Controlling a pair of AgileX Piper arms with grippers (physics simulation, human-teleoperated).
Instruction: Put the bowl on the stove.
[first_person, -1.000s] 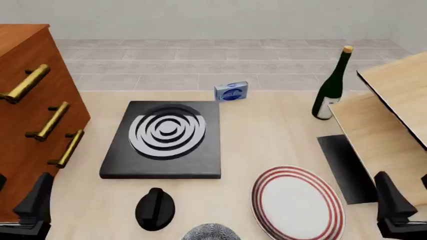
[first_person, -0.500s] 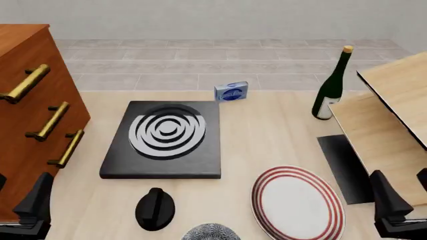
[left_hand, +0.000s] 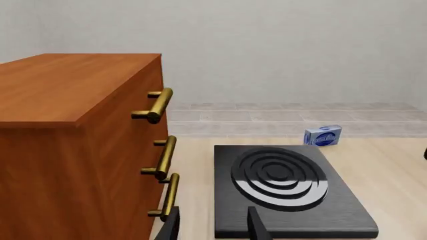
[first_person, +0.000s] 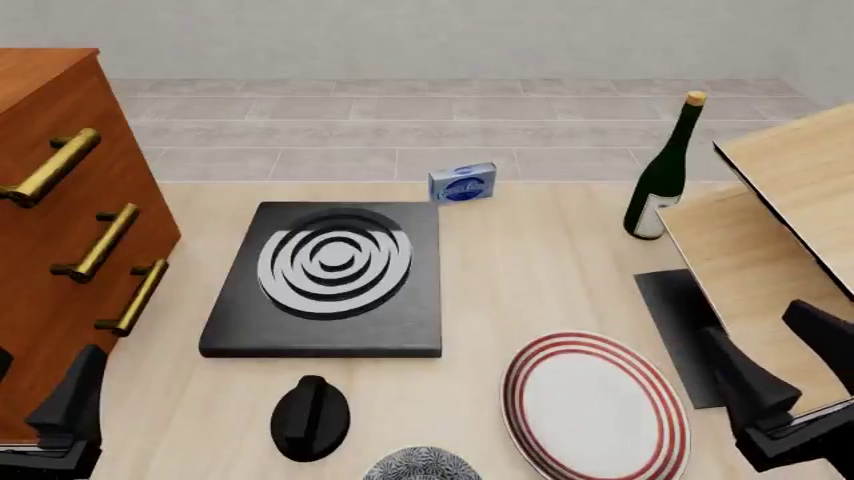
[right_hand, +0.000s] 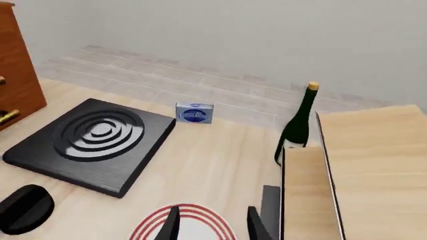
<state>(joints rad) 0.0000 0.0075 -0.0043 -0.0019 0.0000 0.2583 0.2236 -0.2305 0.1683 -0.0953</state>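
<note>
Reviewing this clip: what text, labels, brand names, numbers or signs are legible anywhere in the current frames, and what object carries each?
No text is legible in any view.
Small blue box behind the stove: a dark blue oval mark with lettering, too blurred to read.
Wine bottle: a pale label low on the body, too small to show any print.
Bowl, plate, black knob, wooden dresser: no markings visible.

1. The small blue box (first_person: 462, 184) behind the stove (first_person: 328, 279) carries a dark blue oval mark with lettering (too blurred to read in any view).
2. The green bottle (first_person: 663, 172) has a pale label (first_person: 649, 216), with no legible print.
</note>
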